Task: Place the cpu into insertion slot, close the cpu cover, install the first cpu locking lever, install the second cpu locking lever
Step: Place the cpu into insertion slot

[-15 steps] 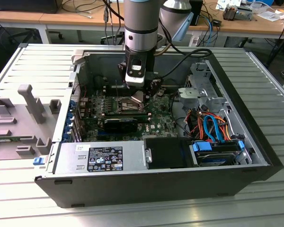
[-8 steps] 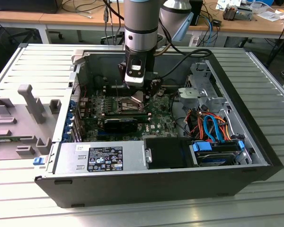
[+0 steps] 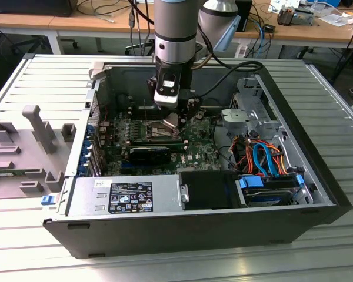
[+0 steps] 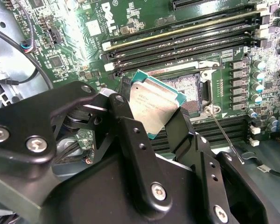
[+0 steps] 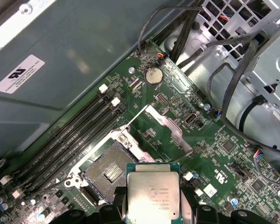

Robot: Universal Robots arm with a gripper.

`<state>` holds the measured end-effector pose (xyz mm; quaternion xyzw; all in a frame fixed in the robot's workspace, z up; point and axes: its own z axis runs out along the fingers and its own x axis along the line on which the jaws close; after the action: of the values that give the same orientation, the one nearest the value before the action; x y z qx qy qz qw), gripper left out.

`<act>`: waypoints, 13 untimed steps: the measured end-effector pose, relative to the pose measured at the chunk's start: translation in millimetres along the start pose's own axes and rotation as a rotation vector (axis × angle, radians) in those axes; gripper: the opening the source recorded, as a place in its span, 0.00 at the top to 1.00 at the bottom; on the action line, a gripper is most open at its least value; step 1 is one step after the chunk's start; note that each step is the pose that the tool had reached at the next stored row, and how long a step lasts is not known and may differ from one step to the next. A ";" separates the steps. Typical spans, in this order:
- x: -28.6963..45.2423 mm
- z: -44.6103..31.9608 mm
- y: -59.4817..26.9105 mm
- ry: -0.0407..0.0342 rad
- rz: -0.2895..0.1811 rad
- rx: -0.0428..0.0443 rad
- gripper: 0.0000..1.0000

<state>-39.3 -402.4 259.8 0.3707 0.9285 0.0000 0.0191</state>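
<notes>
My gripper (image 4: 151,106) is shut on the cpu (image 4: 155,103), a silver-topped square chip with a green edge, pinched by two opposite edges between the black fingers (image 4: 179,128). It hangs tilted just above and beside the insertion slot (image 4: 190,87), whose dark centre lies bare. In the first wrist view the cpu (image 5: 153,191) sits next to the open slot (image 5: 109,170), and the silver cpu cover (image 5: 170,128) stands swung back from it. In the exterior view the gripper (image 3: 172,121) hovers over the green motherboard (image 3: 194,147) inside the case. A thin wire locking lever (image 4: 226,137) sticks up loose beside the slot.
Long black memory slots (image 4: 186,39) run on either side of the socket. The open computer case (image 3: 317,176) walls in the board, with a drive cage (image 3: 250,111), coloured cables (image 3: 262,155) and a power supply (image 3: 129,197) close by. Grey fixtures (image 3: 38,126) lie outside at the exterior view's left.
</notes>
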 end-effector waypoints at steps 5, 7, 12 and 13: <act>0.0 0.0 0.0 -0.0002 0.013 0.0005 0.46; 0.0 0.0 0.0 -0.0002 0.015 0.0006 0.46; 0.0 0.0 0.0 -0.0003 0.022 0.0008 0.46; 0.0 0.0 0.0 -0.0003 0.025 0.0009 0.46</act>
<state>-39.3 -402.4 259.8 0.3824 0.9238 -0.0002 0.0191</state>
